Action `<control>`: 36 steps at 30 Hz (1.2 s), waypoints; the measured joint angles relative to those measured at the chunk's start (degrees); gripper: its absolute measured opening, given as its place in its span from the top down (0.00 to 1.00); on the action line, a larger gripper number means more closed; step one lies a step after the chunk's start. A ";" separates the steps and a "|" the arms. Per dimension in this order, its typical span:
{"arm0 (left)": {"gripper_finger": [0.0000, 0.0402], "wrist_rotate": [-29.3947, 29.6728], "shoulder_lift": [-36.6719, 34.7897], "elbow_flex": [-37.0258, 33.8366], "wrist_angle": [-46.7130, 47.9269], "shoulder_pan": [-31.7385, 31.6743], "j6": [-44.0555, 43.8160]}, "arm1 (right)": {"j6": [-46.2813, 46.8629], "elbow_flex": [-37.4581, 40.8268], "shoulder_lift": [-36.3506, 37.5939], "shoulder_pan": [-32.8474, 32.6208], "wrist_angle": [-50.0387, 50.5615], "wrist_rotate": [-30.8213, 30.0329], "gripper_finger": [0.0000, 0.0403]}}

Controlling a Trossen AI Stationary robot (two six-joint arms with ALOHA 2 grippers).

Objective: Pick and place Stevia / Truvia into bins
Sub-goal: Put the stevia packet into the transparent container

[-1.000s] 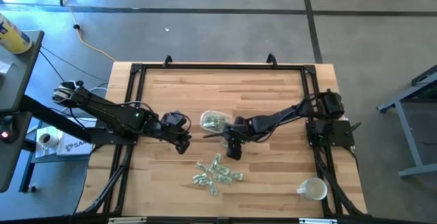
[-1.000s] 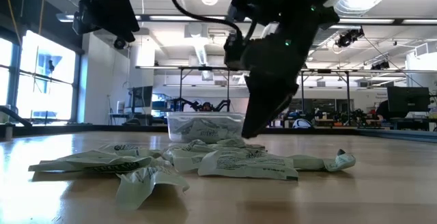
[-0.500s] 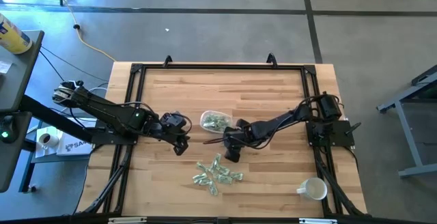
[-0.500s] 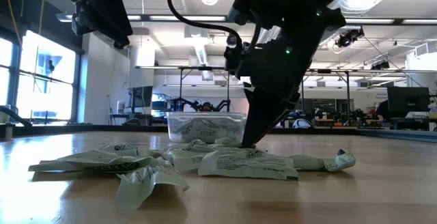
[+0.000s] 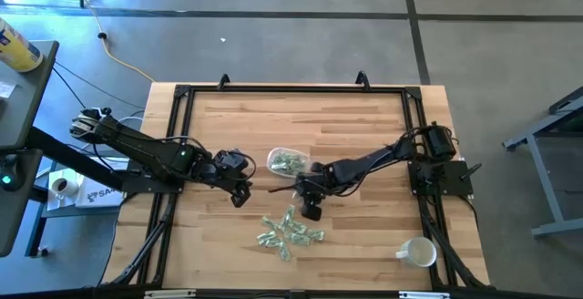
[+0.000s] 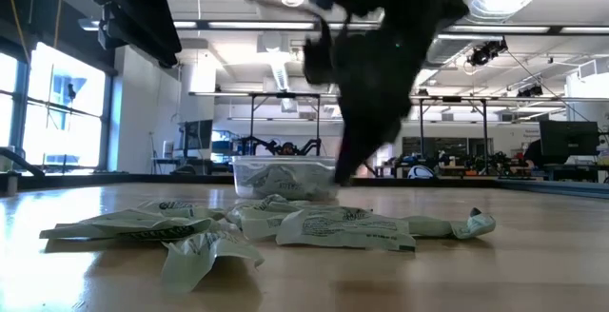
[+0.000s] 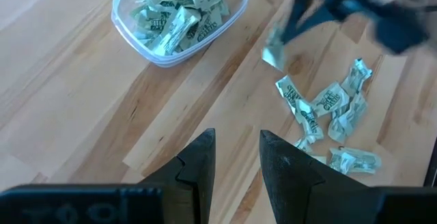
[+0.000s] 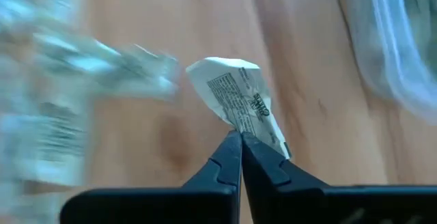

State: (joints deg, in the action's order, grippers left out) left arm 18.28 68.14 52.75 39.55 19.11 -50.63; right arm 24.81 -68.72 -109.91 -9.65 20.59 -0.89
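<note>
The right gripper (image 8: 240,136) pinches one sachet (image 8: 240,104) just above the table (image 5: 364,126), between the pile (image 5: 290,230) and the bowl (image 5: 286,160), which already holds sachets. The left gripper (image 7: 235,157) hangs beside the bowl with its fingers apart and nothing between them. A mug (image 5: 418,252) stands near the table's corner.

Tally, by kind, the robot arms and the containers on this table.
Robot arms: 2, the left arm and the right arm
Clear bowl: 1
White mug: 1
Total: 4
</note>
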 joint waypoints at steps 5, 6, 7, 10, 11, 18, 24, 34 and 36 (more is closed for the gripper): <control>0.63 0.42 0.00 0.04 0.00 0.00 -0.02 | -5.47 -6.75 2.16 2.08 2.88 0.13 1.00; 0.63 0.55 0.00 0.04 -0.09 0.00 -0.04 | -6.65 -8.09 2.16 2.95 3.64 -0.12 1.00; 0.63 0.57 0.00 0.04 -0.09 0.00 -0.13 | -7.83 -9.20 2.16 3.90 3.98 -0.43 1.00; 0.63 0.59 0.00 0.04 -0.12 0.00 -0.60 | -9.50 -11.47 2.20 7.60 3.57 -3.57 1.00; 0.63 0.60 0.00 0.04 -0.12 0.00 -1.00 | -9.81 -11.72 1.97 9.17 3.61 -3.77 1.00; 0.63 0.52 0.00 0.04 -0.22 0.02 -4.03 | -10.21 -11.68 -1.90 16.61 3.58 4.45 0.94; 0.63 0.52 0.00 0.04 -0.42 0.02 -5.19 | -10.82 -12.21 -2.77 16.28 2.95 5.54 0.76; 0.63 0.45 0.00 0.00 -1.82 0.02 -5.31 | -28.59 -11.42 0.78 5.71 16.24 8.19 0.54; 0.63 0.44 0.00 0.00 -1.84 0.02 -5.29 | -30.90 -9.91 0.78 2.25 17.49 8.17 0.54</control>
State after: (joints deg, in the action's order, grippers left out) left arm 18.72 68.14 52.75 37.71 19.14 -55.92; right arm -6.09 -78.63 -109.12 -7.40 38.08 7.28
